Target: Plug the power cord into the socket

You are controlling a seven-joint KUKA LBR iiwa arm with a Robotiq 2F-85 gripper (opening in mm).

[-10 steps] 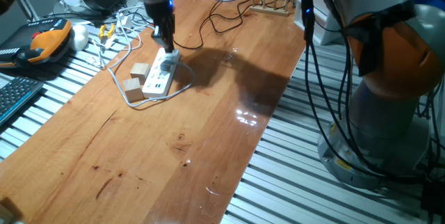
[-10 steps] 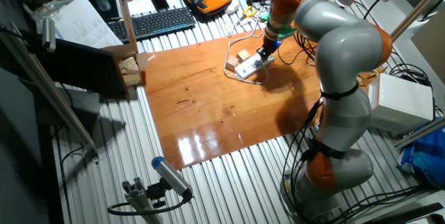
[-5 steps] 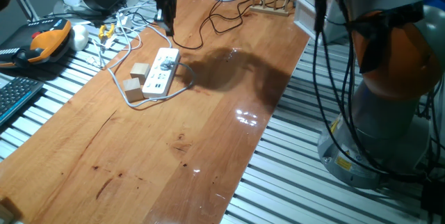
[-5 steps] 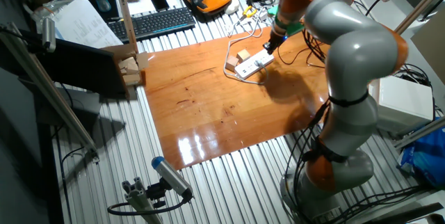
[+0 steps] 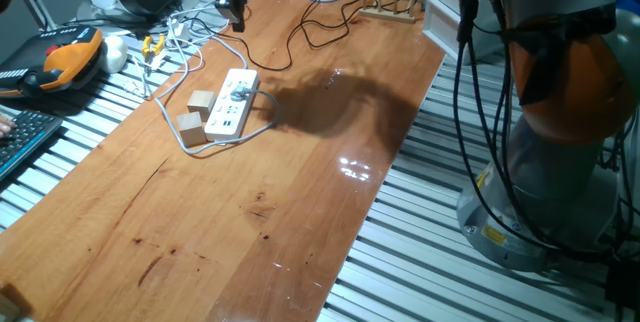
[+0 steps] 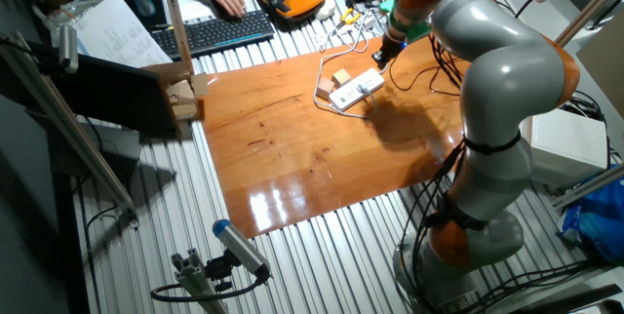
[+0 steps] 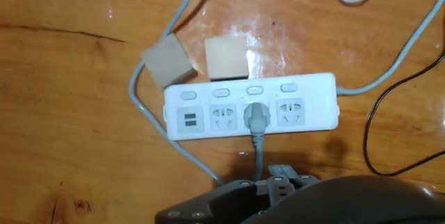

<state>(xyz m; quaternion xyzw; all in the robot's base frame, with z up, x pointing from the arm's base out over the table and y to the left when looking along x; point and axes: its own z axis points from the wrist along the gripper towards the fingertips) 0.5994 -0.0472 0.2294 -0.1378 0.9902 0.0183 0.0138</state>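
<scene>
Wooden table [image 7: 69,147] fills my hand view, and the white power strip [image 7: 313,88] lies flat across the middle of it. It has a USB block at its left end and three outlets in a row to the right of that. The power cord's plug [image 7: 255,116] sits in the middle outlet, and it looks grey from here. Its lead runs straight down towards the gripper [image 7: 278,179] and passes out of sight under the gripper's body. A thin black stretch of cable [image 7: 366,137] curves over the wood just right of the strip.

Two tan cubes [image 7: 167,60] rest side by side at the strip's far long edge, and the left one is turned at an angle. A grey-white cable [image 7: 135,106] loops around the strip's left end.

From one fixed view, the gripper [image 5: 236,17] hangs above the table beyond the strip [image 5: 228,112], clear of it. From the other fixed view, the gripper [image 6: 380,58] also stands off the strip [image 6: 353,90]. The jaws are together, and they do not hold the lead.
</scene>
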